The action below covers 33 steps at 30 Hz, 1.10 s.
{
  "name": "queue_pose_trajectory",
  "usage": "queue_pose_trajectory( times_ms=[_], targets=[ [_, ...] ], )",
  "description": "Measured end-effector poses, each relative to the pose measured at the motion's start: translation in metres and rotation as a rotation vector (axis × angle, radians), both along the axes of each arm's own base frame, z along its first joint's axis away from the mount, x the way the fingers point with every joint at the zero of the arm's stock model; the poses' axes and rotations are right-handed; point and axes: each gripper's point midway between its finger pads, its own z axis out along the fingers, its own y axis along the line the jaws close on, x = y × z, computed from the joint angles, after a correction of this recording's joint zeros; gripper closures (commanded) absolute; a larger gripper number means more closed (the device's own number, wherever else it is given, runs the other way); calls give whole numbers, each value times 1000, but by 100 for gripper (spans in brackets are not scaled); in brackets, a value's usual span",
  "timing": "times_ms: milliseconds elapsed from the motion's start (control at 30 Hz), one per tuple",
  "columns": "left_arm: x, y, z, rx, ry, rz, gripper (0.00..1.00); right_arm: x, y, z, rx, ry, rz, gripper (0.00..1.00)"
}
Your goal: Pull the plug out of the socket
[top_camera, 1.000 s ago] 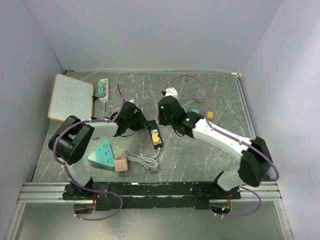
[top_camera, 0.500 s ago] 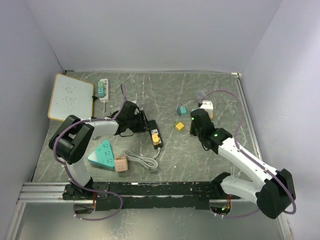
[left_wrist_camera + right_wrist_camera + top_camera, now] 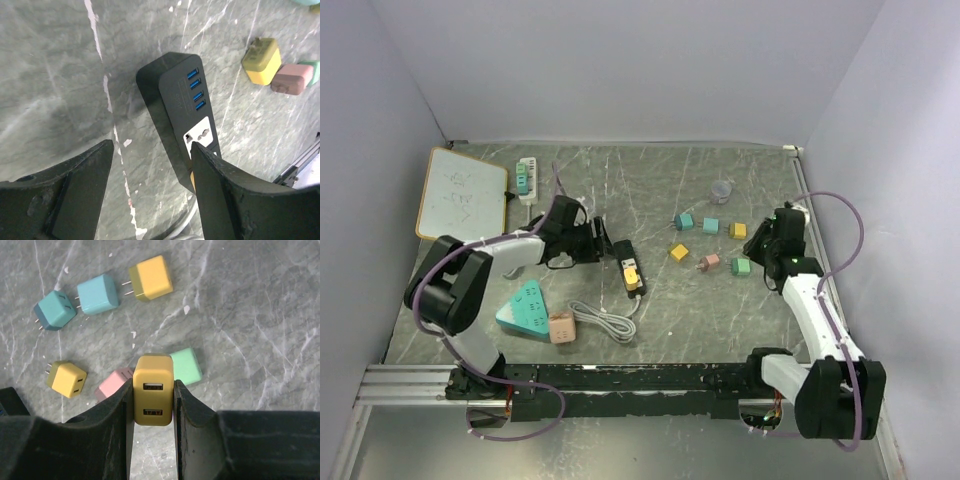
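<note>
Top view, lower left: teal triangular power strip point(image 3: 525, 308), pink cube plug point(image 3: 561, 328), grey coiled cable point(image 3: 605, 322). Centre: black plastic power strip point(image 3: 623, 250) with an orange plug point(image 3: 633, 275) seated in it. Left gripper point(image 3: 598, 243) just left of the strip's far end, fingers spread, gripping nothing. Loose coloured plug cubes point(image 3: 710, 261) right of centre. Right edge: right gripper point(image 3: 782, 235) clamped on a mustard-yellow USB charger cube point(image 3: 153, 390). Upper left: whiteboard point(image 3: 462, 195).

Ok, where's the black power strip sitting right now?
In the top view the black power strip lies left of centre on the table, just right of the open left tool, with the coiled white cable on its near side.
</note>
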Motion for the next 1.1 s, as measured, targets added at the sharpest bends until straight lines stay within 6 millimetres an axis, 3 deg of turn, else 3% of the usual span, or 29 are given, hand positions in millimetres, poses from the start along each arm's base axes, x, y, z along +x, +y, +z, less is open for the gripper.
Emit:
queue_pose_trajectory(
  times_ms=[167, 300, 467, 567, 633, 700, 767, 833, 933, 1100],
  targets=[
    [10, 17, 32, -34, -50, 6, 24, 1, -20, -22, 135, 48, -23, 100],
    [24, 20, 69, -49, -127, -26, 25, 2, -20, -38, 247, 83, 9, 100],
    [40, 17, 121, -30, -265, -108, 25, 4, 8, -49, 414, 102, 146, 100],
    [41, 22, 140, 8, -344, -149, 25, -6, 32, -49, 483, 98, 227, 100],
    [40, 26, 142, 37, -367, -158, 25, -12, 53, -46, 497, 97, 289, 100],
    [40, 31, 141, 67, -387, -165, 26, -21, 87, -41, 502, 97, 393, 100],
    [37, 35, 135, 88, -389, -170, 26, -32, 122, -36, 511, 101, 502, 100],
    [32, 38, 125, 102, -373, -179, 26, -42, 145, -38, 521, 113, 562, 100],
    [28, 40, 117, 115, -357, -191, 27, -50, 155, -50, 536, 151, 557, 98],
    [28, 40, 116, 123, -364, -201, 29, -45, 158, -65, 571, 185, 512, 93]
  ],
)
